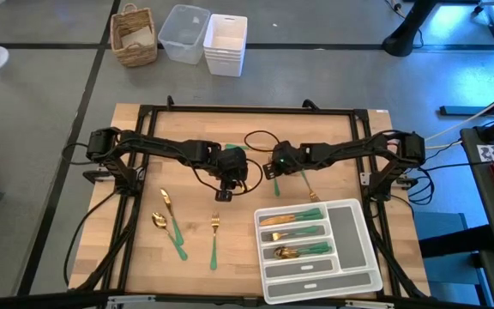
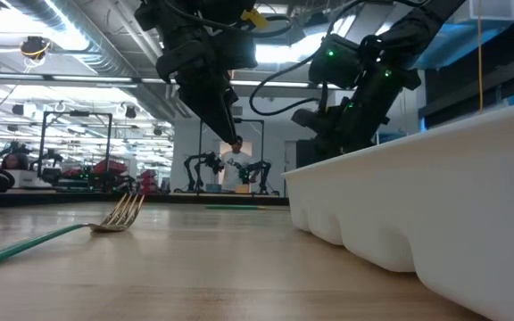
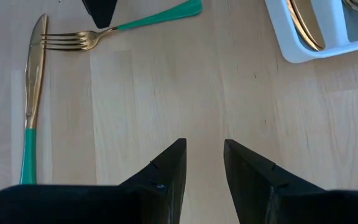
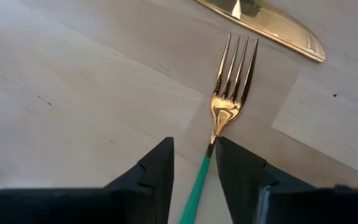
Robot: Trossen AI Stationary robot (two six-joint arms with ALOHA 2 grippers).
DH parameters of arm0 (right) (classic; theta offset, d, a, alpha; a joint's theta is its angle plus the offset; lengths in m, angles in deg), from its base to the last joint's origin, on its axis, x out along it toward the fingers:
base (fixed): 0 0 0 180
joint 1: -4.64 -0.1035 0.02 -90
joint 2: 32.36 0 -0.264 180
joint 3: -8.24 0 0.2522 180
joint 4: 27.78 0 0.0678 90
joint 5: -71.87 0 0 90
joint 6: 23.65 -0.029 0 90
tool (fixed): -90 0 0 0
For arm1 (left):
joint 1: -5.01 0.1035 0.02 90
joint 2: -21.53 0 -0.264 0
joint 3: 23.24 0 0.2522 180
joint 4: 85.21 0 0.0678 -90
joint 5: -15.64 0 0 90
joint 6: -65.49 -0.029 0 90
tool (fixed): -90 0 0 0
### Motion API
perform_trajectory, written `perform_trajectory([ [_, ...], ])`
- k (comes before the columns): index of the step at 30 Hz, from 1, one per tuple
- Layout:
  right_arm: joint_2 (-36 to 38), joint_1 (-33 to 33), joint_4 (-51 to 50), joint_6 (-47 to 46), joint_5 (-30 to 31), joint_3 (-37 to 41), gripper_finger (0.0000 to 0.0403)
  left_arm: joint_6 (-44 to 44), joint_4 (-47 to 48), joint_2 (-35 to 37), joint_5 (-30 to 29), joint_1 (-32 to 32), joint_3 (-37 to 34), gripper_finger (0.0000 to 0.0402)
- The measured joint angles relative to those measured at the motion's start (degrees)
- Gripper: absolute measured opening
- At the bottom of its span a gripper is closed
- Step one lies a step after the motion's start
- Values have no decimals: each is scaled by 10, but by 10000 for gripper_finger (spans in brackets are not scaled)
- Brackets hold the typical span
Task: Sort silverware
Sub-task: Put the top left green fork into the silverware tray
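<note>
Gold-headed, green-handled silverware lies on the wooden table. My right gripper (image 4: 194,158) (image 1: 274,167) is open and low over a fork (image 4: 232,81), one finger on each side of the handle where it meets the neck. A knife (image 4: 272,25) lies just beyond the tines. My left gripper (image 3: 204,155) (image 1: 230,172) hovers open and empty above bare wood beside it, and its view shows the same fork (image 3: 73,40) and knife (image 3: 33,68). Further left lie a spoon (image 1: 159,221), another piece (image 1: 166,202) and a second fork (image 1: 215,225) (image 2: 119,214). My right gripper stands from above with its fingers across the fork's handle (image 4: 201,177), which lies flat on the table. One finger (image 4: 229,155) is right beside the neck; I cannot tell whether it touches.
The white compartmented tray (image 1: 376,279) (image 2: 435,196) (image 3: 291,53) sits at the table's near right with pieces in three slots. One more piece (image 1: 307,184) lies between it and my right arm. A wicker basket (image 1: 135,36) and bins (image 1: 225,43) stand on the floor beyond the far edge.
</note>
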Motion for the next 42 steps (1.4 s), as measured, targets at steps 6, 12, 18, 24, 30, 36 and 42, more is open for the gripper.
perform_trajectory([
  [6, -31, 0, 1, -2, 10, 0, 124, 2, 0, 0, 0, 0, 0, 102],
  [12, -59, -1, 3, -2, 6, -2, 124, 1, 1, 0, 0, 0, 0, 102],
  [18, -79, -2, 2, -1, 20, -2, 123, 0, 1, 0, 0, 0, 0, 102],
  [24, -85, -2, -7, 5, 24, -3, 90, 0, 0, 0, 0, 0, 0, 102],
  [30, -86, -1, -29, 5, 24, -3, 49, 0, 0, 0, 0, 0, 0, 102],
  [36, -84, 0, -52, 14, 24, -4, 12, 0, 0, 0, 0, 0, 0, 102],
  [42, -85, 0, -64, 58, 20, -14, 6, 0, 0, 0, 0, 0, 0, 102],
])
